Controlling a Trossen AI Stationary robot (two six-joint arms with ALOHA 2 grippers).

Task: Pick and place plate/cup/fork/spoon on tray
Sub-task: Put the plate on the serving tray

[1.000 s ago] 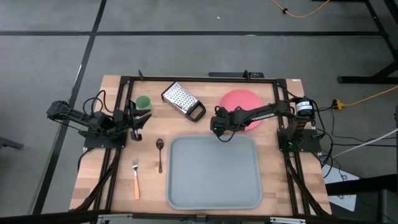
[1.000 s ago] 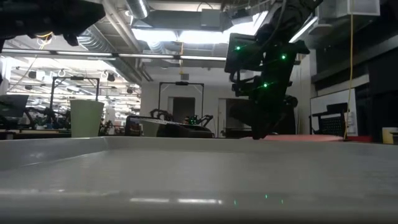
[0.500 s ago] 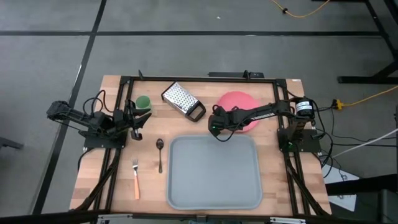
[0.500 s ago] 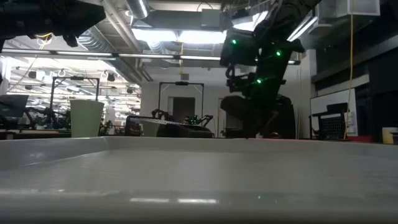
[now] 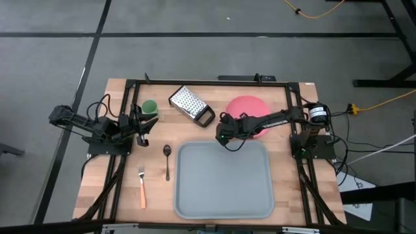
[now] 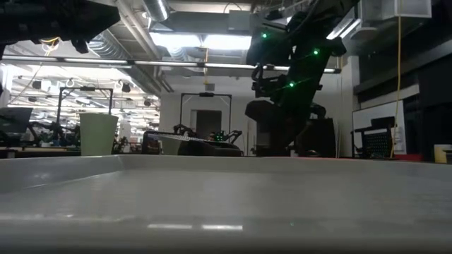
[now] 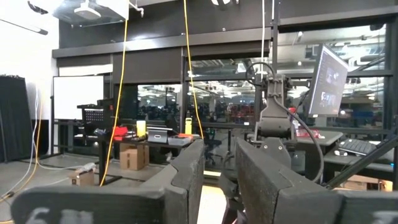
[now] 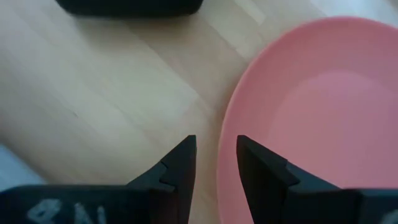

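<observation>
The pink-red plate [image 5: 250, 107] lies flat on the table at the far right, beyond the grey-blue tray [image 5: 224, 185]. My right gripper [image 5: 223, 135] is at the plate's left near rim, part open over it; it also shows in the right wrist view [image 8: 216, 155]. My left gripper [image 5: 144, 130] waits part open at the table's left, next to the green cup [image 5: 150, 107]. The dark spoon [image 5: 167, 159] and the orange-handled fork [image 5: 142, 187] lie on the table left of the tray. My right gripper has the plate's left near rim [image 8: 225, 140] between its two fingers, one finger over the plate's inside and one [image 8: 179, 163] outside over the wood. The fingers point down from above. The plate lies flat on the table.
A perforated metal grater [image 5: 190, 103] with a black handle lies on the table left of the plate, close to my right gripper. The tray's far edge [image 5: 224, 143] runs just near of the gripper. A black frame borders the table.
My right gripper has gone a little toward the table's left edge, staying low. The plate has slid along the table with it, a short way to the left.
</observation>
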